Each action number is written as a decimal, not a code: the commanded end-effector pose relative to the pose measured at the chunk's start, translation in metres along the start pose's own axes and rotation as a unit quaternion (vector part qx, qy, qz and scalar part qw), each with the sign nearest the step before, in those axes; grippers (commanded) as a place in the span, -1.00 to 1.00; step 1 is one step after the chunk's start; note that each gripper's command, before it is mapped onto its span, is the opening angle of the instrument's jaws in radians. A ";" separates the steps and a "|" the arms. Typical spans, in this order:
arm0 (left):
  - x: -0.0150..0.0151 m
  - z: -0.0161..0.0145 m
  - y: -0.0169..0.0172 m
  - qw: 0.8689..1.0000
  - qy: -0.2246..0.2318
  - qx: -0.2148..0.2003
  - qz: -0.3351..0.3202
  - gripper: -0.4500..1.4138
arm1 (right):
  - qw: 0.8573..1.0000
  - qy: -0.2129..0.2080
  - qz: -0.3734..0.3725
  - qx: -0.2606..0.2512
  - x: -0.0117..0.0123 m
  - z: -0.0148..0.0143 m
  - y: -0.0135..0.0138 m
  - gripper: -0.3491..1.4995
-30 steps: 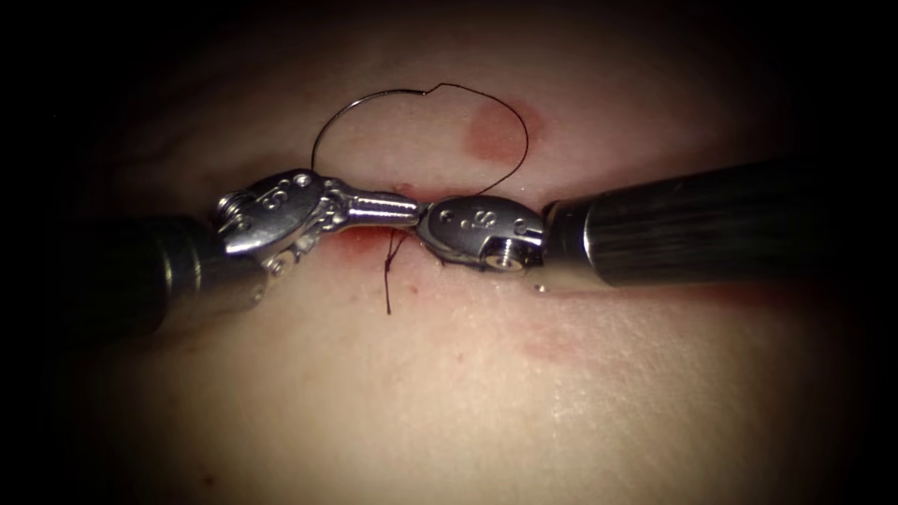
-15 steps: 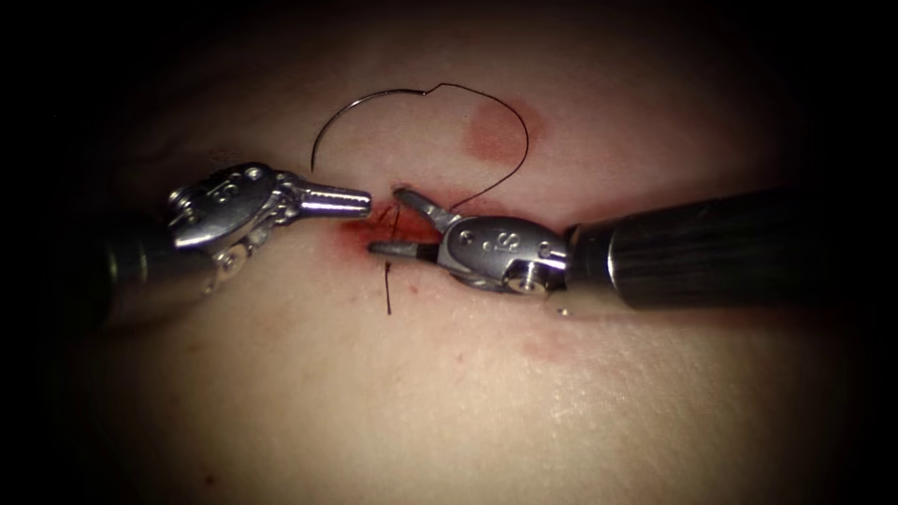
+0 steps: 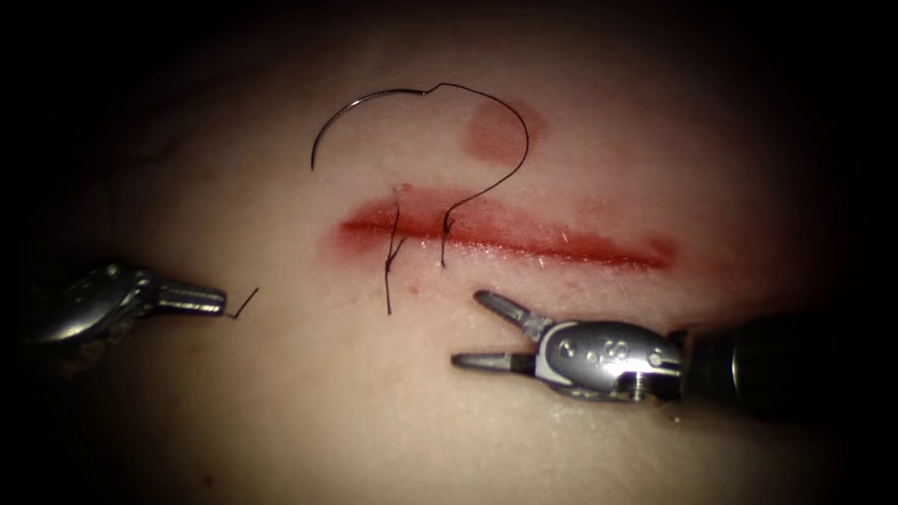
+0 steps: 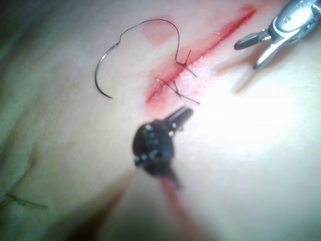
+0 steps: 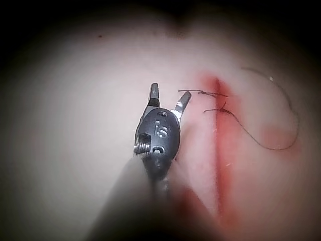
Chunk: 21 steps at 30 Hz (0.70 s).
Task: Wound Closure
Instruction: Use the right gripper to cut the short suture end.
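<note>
the curved needle [image 3: 351,110] lies free on the tissue [image 3: 374,411] above the red cut [image 3: 524,234], its thread [image 3: 500,164] entering the cut.

Tools: two. Left tool [image 3: 192,298], one, jaws closed on one short cut piece of thread [image 3: 245,302]. Right tool [image 3: 477,329], one, jaws apart, holding nothing.

Tissue [image 3: 374,421]: one piece. Cut [image 3: 524,238]: one, a single red line lying crosswise, with red fluid [image 3: 608,251] along it.

Needle [image 3: 346,117]: one, curved, lying free on the tissue beyond the cut, held by neither tool, not in the tissue.

Thread [image 3: 510,164]: one long strand, running from the needle's end to the cut.

Stitches across the cut: two, side by side near its left end; the left one [image 3: 393,245] has one tail hanging toward the viewer.
</note>
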 end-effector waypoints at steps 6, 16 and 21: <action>-0.0050 0.0009 -0.0002 0.999 -0.035 0.005 0.020 -1.00 | 1.000 -0.009 0.005 0.002 -0.0007 0.0010 -0.0005 0.98; -0.0095 0.0000 -0.0039 0.981 -0.169 0.080 0.056 0.08 | 1.000 -0.012 0.011 0.003 0.0002 0.0010 -0.0005 0.98; -0.0105 -0.0008 -0.0076 0.972 -0.197 0.102 0.081 0.35 | 1.000 -0.012 0.012 0.004 0.0007 0.0009 -0.0005 0.98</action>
